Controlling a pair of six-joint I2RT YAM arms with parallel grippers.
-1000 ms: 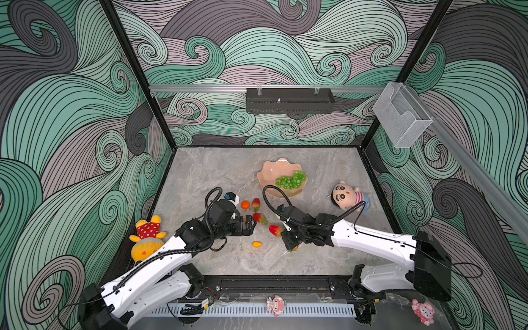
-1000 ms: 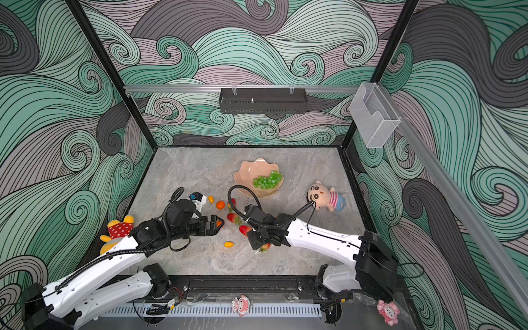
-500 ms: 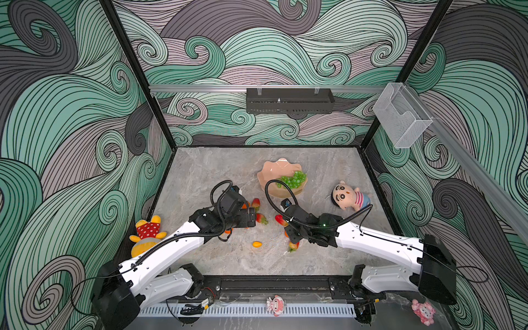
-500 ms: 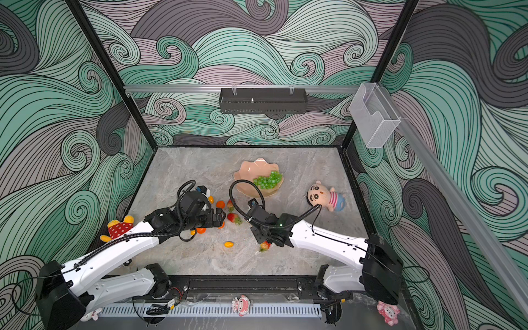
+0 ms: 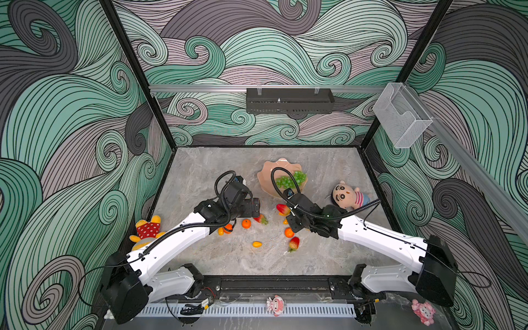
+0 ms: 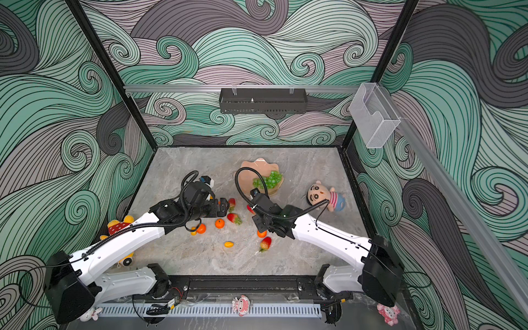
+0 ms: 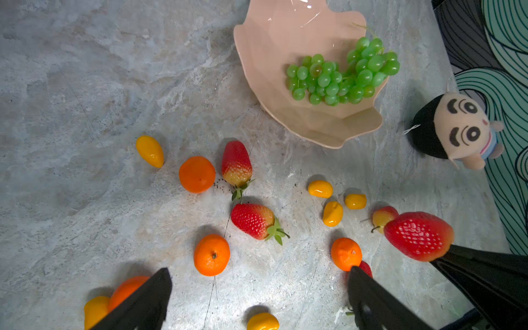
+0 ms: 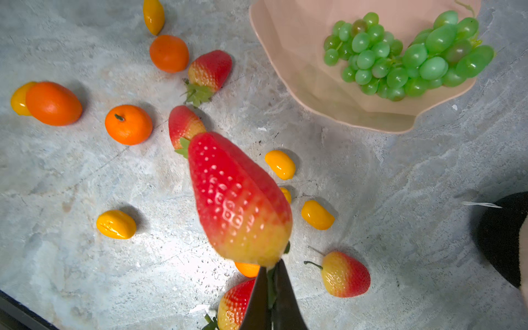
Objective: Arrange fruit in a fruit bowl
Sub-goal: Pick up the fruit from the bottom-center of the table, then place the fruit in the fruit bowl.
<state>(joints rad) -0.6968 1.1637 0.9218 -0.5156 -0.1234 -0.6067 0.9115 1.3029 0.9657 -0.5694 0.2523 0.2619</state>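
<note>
My right gripper [image 8: 270,275] is shut on the green leaves of a red strawberry [image 8: 238,197], which hangs above the table just short of the fruit bowl [image 5: 267,171]. The peach-pink shell-shaped bowl [image 7: 243,57] holds a green grape bunch [image 7: 340,77]. My left gripper [image 7: 258,274] stands open and empty over loose fruit on the table. A tangerine [image 7: 211,255] and another strawberry [image 7: 253,220] lie just ahead of it. Several tangerines, strawberries and small yellow ovals are scattered between the two arms in both top views.
A black-haired plush doll [image 5: 350,197] lies right of the bowl. A yellow and red plush [image 5: 147,231] lies by the left wall. A clear plastic box [image 5: 401,120] hangs on the right wall, and a black rack [image 5: 288,100] sits on the back wall.
My right gripper has carried the strawberry up and back toward the bowl. The left arm has reached farther back over the scattered fruit, still open.
</note>
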